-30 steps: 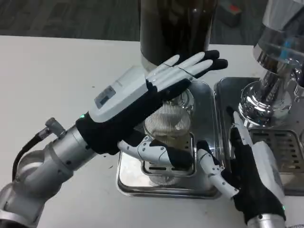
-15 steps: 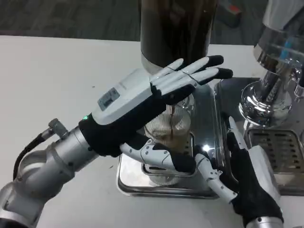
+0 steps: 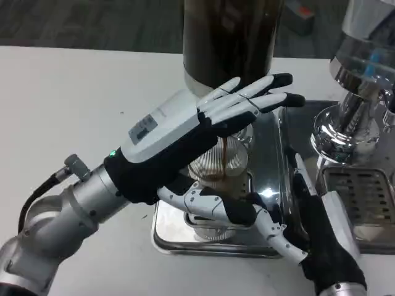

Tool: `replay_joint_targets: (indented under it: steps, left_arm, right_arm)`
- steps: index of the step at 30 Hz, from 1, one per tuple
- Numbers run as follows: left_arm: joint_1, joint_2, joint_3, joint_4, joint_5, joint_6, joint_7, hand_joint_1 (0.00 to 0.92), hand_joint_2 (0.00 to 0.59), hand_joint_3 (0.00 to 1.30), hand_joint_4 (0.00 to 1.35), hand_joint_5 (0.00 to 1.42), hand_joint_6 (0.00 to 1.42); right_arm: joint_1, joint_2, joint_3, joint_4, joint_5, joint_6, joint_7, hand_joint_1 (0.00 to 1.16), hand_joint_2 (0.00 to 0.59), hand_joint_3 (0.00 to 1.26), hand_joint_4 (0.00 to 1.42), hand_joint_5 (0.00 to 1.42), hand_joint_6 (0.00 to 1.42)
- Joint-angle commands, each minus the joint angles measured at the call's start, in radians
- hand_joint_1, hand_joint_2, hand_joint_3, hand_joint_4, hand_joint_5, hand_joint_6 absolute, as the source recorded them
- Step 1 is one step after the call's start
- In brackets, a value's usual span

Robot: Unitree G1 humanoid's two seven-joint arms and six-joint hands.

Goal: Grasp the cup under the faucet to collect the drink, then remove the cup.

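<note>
Ribbed clear glass cup point(image 3: 217, 165) sits on the shiny steel drip tray point(image 3: 165, 231), right under the dark cylindrical dispenser point(image 3: 228, 37). Left hand point(image 3: 185, 139) is held open above it, thumb spread. Right hand point(image 3: 311, 228) rests just right, fingers loosely apart, holding nothing.

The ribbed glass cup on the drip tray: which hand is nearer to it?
Left. The left hand is open above the cup, fingers and thumb spread. The right hand sits beside the drip tray, to the cup's right, apart from it.
</note>
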State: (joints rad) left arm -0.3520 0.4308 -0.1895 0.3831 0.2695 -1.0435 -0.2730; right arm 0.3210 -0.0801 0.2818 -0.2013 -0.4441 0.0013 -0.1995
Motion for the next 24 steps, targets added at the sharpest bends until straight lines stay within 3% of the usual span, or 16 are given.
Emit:
replay_joint_targets:
  steps: [1,13,24]
  left_arm:
    - [0.001,0.01,-0.027,0.005,0.02,-0.005,-0.02,0.0,0.091,0.15,0.0,0.16,0.06]
    - [0.001,0.011,-0.022,0.003,0.019,0.0,-0.017,0.0,0.093,0.16,0.0,0.16,0.06]
    - [0.009,0.007,-0.021,-0.003,0.02,0.007,-0.011,0.0,0.097,0.17,0.0,0.16,0.06]
  right_arm:
    - [-0.018,-0.009,-0.004,0.013,0.014,-0.032,0.02,0.55,0.267,0.0,0.0,0.0,0.0]
    - [-0.086,-0.011,0.006,0.041,-0.003,0.037,0.084,0.62,0.245,0.0,0.0,0.0,0.0]
    - [-0.12,-0.008,0.008,0.068,0.006,0.038,0.107,0.63,0.237,0.0,0.0,0.0,0.0]
